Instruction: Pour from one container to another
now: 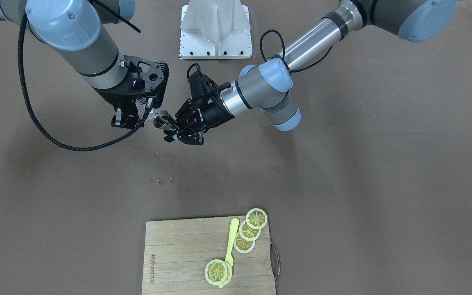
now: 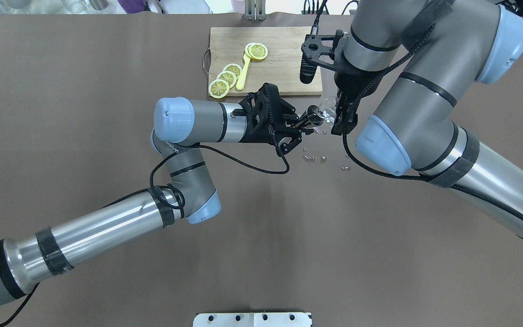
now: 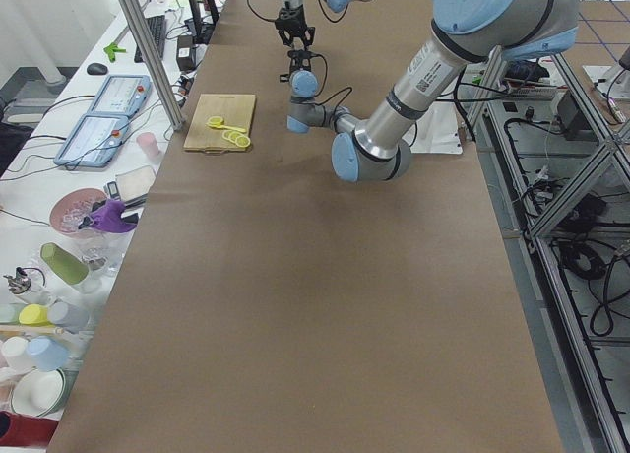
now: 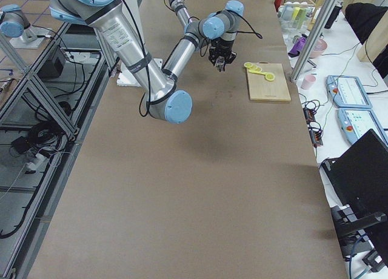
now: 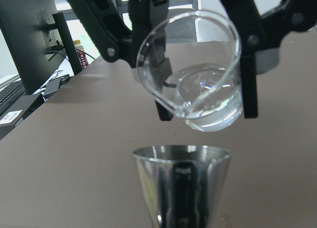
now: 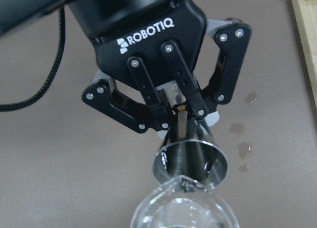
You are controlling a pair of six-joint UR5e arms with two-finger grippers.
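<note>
- In the overhead view your left gripper (image 2: 295, 129) sits just above frame centre, its jaws drawn narrow around the waist of the steel jigger (image 2: 312, 114).
- Immediately to its right, your right gripper (image 2: 341, 119) points down with its fingers clamped on the glass beaker (image 2: 326, 111).
- Both containers hang in the air over the brown table (image 2: 107, 68), well apart from every table edge.
- The lower half of the frame is bare surface apart from the arms.
- The cutting board (image 2: 284, 54) lies at top centre, and its lower right corner is close to the right gripper.
- Lemon slices (image 2: 227, 78) lie on the board's left side.
- Droplets (image 2: 316, 159) spot the table just below the two grippers.
- In the left wrist view the jigger's long axis stands upright at bottom centre, mouth up.
- The beaker above it is tilted, mouth turned toward the camera.
- Its lip is low over the jigger's rim with a gap between them, and clear liquid pools in its lower side.
</note>
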